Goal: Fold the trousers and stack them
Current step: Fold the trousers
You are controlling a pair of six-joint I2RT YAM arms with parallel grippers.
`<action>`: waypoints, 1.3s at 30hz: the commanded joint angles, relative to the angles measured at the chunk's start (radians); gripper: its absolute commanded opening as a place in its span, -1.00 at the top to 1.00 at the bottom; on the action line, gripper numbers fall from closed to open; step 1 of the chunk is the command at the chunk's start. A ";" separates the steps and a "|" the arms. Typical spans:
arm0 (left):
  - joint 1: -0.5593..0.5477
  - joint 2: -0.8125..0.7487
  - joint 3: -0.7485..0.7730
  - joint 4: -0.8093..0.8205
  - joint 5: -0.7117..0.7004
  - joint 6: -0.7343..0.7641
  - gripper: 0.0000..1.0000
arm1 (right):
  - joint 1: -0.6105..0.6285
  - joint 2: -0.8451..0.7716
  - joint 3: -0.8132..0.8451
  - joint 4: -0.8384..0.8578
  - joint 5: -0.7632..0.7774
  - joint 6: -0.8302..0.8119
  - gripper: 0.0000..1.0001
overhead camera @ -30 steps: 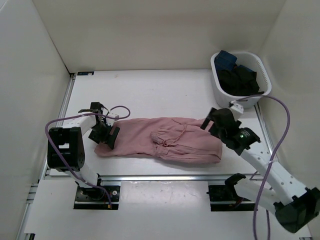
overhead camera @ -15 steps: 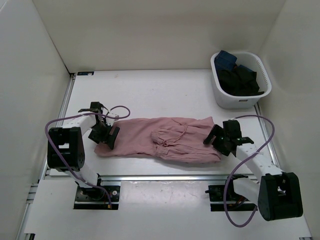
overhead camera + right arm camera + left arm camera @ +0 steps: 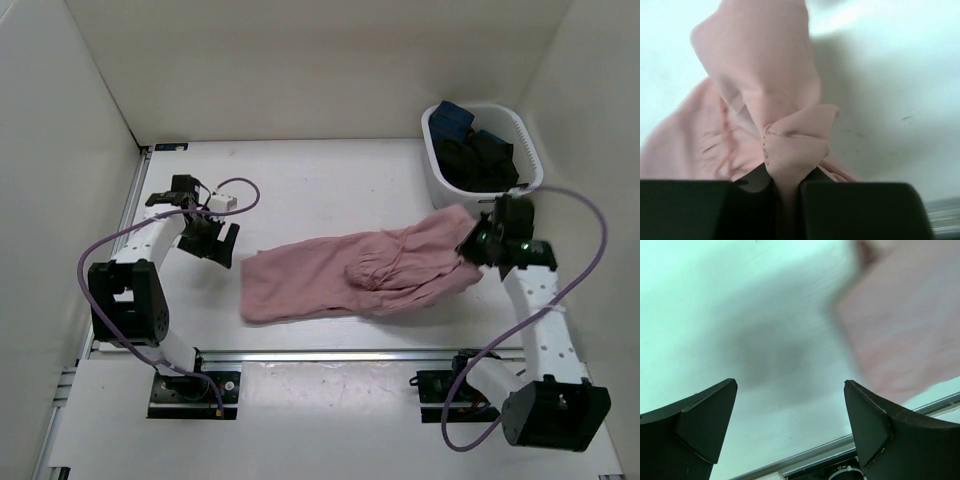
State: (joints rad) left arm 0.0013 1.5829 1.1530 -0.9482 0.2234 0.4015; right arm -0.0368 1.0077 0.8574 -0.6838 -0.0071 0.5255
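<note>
Pink trousers [image 3: 350, 275] lie stretched across the table, their right end lifted. My right gripper [image 3: 478, 243] is shut on that end, and in the right wrist view a bunch of pink cloth [image 3: 790, 145] is pinched between the black fingers [image 3: 855, 210]. My left gripper [image 3: 210, 246] stands open over bare table, a little left of the trousers' left end [image 3: 262, 290]. In the left wrist view the fingers [image 3: 875, 425] are wide apart with nothing between them, and blurred pink cloth [image 3: 905, 335] shows at the upper right.
A white basket [image 3: 482, 190] holding dark folded clothes [image 3: 478, 158] stands at the back right, just behind my right gripper. White walls close in the table on three sides. A metal rail [image 3: 330, 353] runs along the near edge.
My right gripper shut on the trousers' right end and pulled it up and toward the back right. The whole garment slid right, away from the left gripper, which rose slightly and stayed open.
</note>
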 commanded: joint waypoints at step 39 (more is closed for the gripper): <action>-0.305 0.131 0.344 -0.076 -0.039 0.029 -1.00 | 1.117 0.145 0.254 0.042 0.573 0.154 -0.10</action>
State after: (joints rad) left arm -0.2432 1.8084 1.3838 -1.0069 0.2054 0.4088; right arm 1.1706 1.2774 1.2324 -0.7918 0.5270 0.5884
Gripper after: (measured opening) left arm 0.998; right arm 0.596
